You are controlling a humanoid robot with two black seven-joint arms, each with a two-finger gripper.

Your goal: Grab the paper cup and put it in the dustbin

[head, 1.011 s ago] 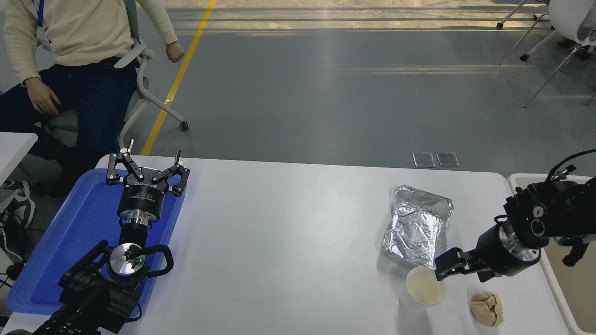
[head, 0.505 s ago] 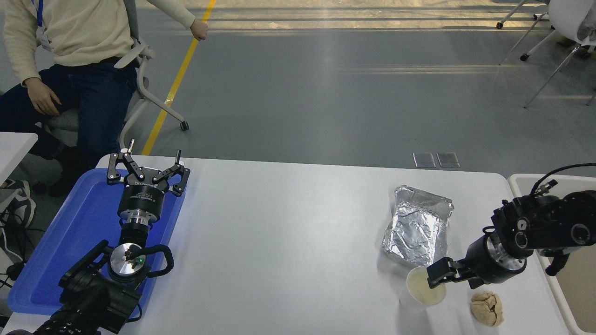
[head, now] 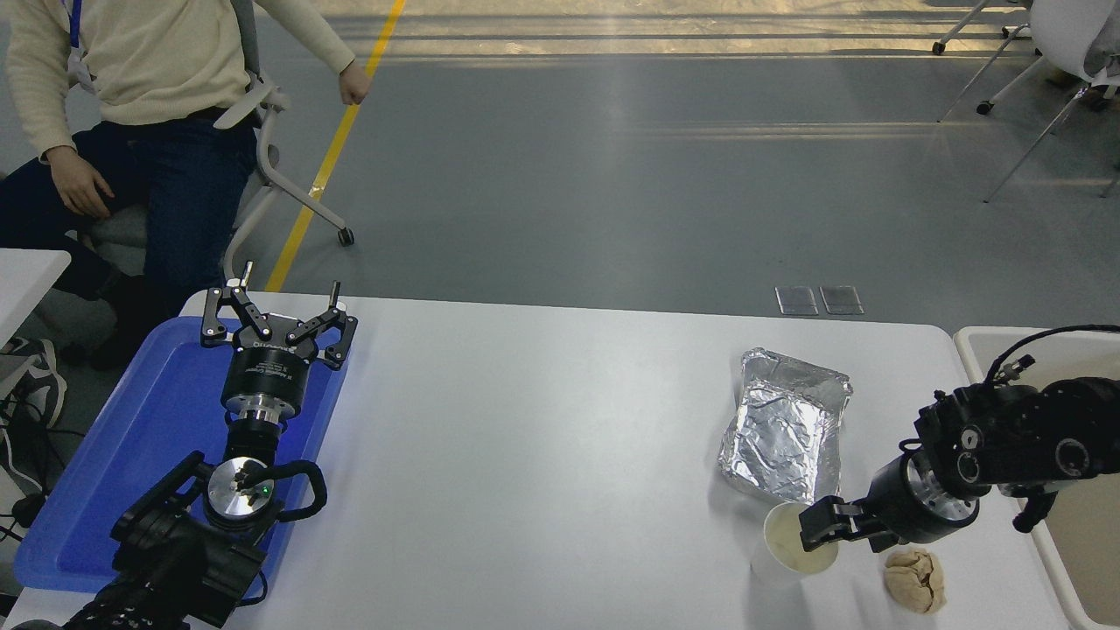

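1. We see the paper cup (head: 792, 544) standing upright on the white table (head: 542, 455), mouth up. It sits just in front of the crumpled foil tray (head: 785, 426), at that tray's near right corner, with the tan paper wad (head: 914, 579) a little to its right.

2. We judge the cup light, thin-walled and empty, so easily crushed or tipped. Its rim is the stiffest part, and a gentle pinch across the wall just below the rim, one finger inside and one outside, looks like the soundest hold.

3. The right gripper (head: 820, 528) is at the cup's right rim, its tip overlapping the mouth. We cannot tell how wide its jaws stand, nor whether they have closed on the wall; the cup shows no lift off the table.

4. The dustbin (head: 980, 343) lies to the right of the foil tray, beyond the table edge, partly hidden by the right arm. We judge the carry to it short.

5. The left gripper (head: 278, 311) is parked over the blue tray (head: 105, 464), far left of the foil tray, jaws spread and holding nothing.

6. Compared with a second ago, the right gripper has moved mainly down, toward the cup. The cup, foil tray and wad have not shifted. The seated person (head: 131, 105) at the far left has moved one hand.
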